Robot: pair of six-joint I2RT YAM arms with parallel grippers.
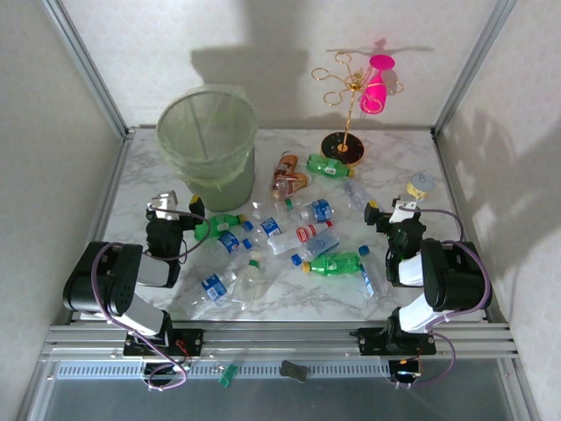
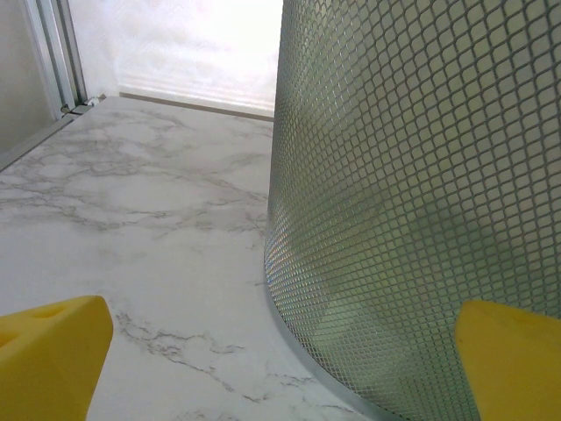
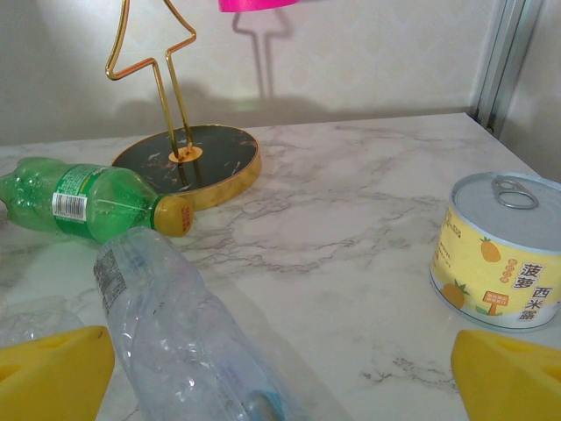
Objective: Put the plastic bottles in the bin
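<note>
Left gripper [image 2: 280, 373]: spread wide, empty; upright bin [image 2: 421, 202] just ahead, nearer right finger. Right gripper [image 3: 280, 377]: spread wide; clear bottle [image 3: 175, 324] lying between fingers, long axis ahead-left; green bottle [image 3: 79, 200] beyond, crosswise, cap pointing right.

Table: white marble-look table top [image 1: 421, 171] with thin grey lines, flat and a bit shiny.
Back wall: pale cream back wall [image 1: 263, 31], a little bumpy, standing right at the far edge of the table.
Side walls: the left wall [image 1: 39, 132] and the right wall [image 1: 530, 114] are the same pale cream and close the table in.
Corners: a silver metal post [image 1: 88, 68] leans up in the far left corner, and another post [image 1: 472, 66] in the far right.
Front: a silver metal rail [image 1: 280, 335] runs along the near edge, with a grey panel [image 1: 105, 395] below it.
Light: bright and soft; a big grey shadow [image 1: 228, 66] falls on the back wall.
</note>
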